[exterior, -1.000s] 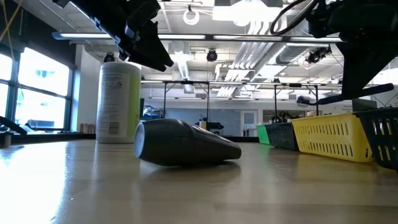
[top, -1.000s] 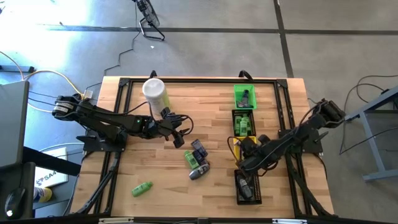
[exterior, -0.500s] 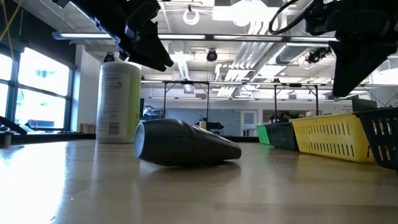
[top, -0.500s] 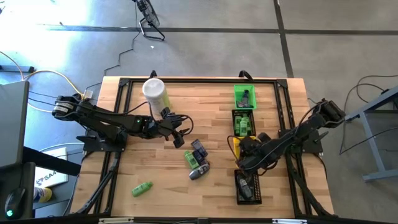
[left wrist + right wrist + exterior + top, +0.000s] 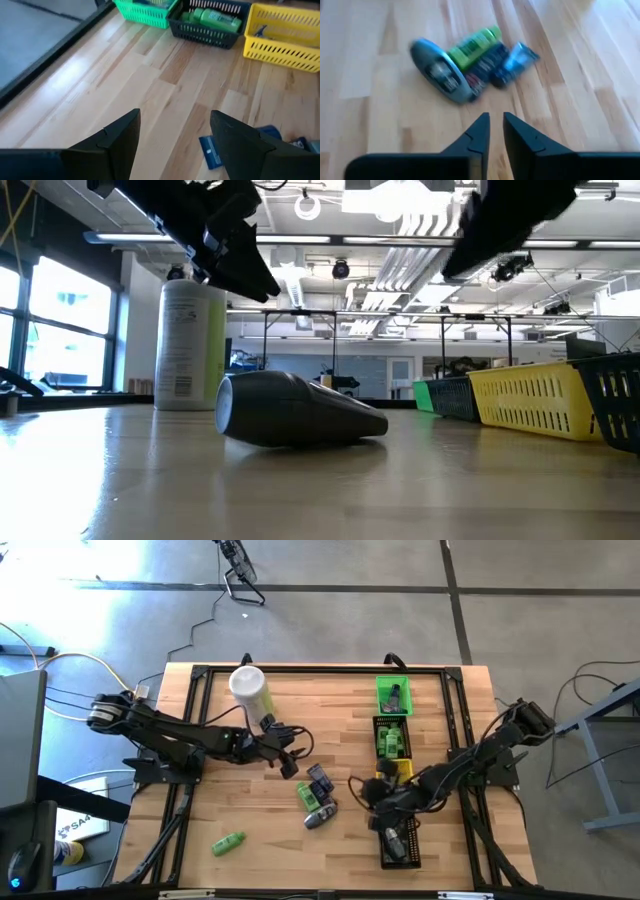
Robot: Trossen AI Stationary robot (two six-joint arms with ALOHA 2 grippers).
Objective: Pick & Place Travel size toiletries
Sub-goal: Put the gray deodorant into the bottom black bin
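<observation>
Two arms are over the table, and I look first at the right gripper (image 5: pixel 366 790). It hangs above bare wood between the small pile of toiletries and the row of bins. In the right wrist view its fingers (image 5: pixel 476 135) stand almost together, with only a thin gap, and nothing is between them. So I take it as closed and empty.

Before this gripper lies the pile: a grey tube (image 5: pixel 441 71), a green bottle (image 5: pixel 472 45) and a blue tube (image 5: pixel 516 60), all touching each other on the wood. From above I see the same pile near the middle of the table, with the green bottle (image 5: pixel 309 795) beside the grey tube (image 5: pixel 321 815). One more green bottle (image 5: pixel 229 842) lies alone, well apart, near the front left corner.

At the right side, four bins stand in a line. The green bin (image 5: pixel 392 694) holds a dark item, the dark bin (image 5: pixel 391 737) holds green bottles, and the yellow bin (image 5: pixel 398 769) is partly hidden under the right arm. The black bin (image 5: pixel 398 842) holds some dark items that I cannot tell apart.

My left gripper (image 5: pixel 289 753) waits in the air, just beside the tall pale canister (image 5: pixel 250 693). Its fingers (image 5: pixel 118 140) are about half open and hold nothing.
</observation>
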